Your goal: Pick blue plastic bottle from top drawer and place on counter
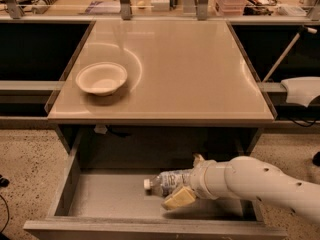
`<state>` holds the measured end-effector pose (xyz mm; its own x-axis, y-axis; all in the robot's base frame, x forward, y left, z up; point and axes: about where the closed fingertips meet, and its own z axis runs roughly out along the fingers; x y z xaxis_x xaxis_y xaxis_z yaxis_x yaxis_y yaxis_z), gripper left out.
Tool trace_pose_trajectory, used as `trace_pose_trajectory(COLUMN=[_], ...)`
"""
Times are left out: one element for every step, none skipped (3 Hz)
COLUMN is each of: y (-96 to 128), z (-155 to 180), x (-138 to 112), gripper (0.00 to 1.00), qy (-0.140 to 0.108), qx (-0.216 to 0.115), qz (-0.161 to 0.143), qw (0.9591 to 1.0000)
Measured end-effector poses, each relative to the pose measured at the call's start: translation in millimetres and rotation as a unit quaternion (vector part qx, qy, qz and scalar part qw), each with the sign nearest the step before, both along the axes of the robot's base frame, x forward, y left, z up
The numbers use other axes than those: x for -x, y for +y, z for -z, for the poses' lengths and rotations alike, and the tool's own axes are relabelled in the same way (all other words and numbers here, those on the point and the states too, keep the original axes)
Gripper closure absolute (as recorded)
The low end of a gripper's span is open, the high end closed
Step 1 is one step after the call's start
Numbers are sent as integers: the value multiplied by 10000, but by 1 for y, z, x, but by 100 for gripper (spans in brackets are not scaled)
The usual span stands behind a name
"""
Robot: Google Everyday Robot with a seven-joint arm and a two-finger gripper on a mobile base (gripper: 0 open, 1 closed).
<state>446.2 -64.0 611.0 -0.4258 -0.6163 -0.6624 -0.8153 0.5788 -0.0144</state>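
The blue plastic bottle (167, 181) lies on its side on the floor of the open top drawer (110, 199), white cap pointing left. My gripper (188, 180) reaches into the drawer from the right on a white arm. Its fingers sit on either side of the bottle's base end, with one yellowish finger pad (180, 198) in front of the bottle and the other behind it, still open around it. The beige counter (175, 69) lies above the drawer.
A white bowl (102, 78) sits on the counter's left side. Dark side shelves flank the counter. A white object (302, 90) rests on the right shelf. Clutter lines the back ledge. The drawer's front panel (150, 230) is at the bottom edge.
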Motion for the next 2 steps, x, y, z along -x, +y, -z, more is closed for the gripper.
trace_pose_trajectory(y=[4, 4], z=[2, 2], x=[3, 3], gripper=[19, 42], qy=[7, 7], qx=[-99, -100], qz=[-66, -66], qw=[9999, 9999])
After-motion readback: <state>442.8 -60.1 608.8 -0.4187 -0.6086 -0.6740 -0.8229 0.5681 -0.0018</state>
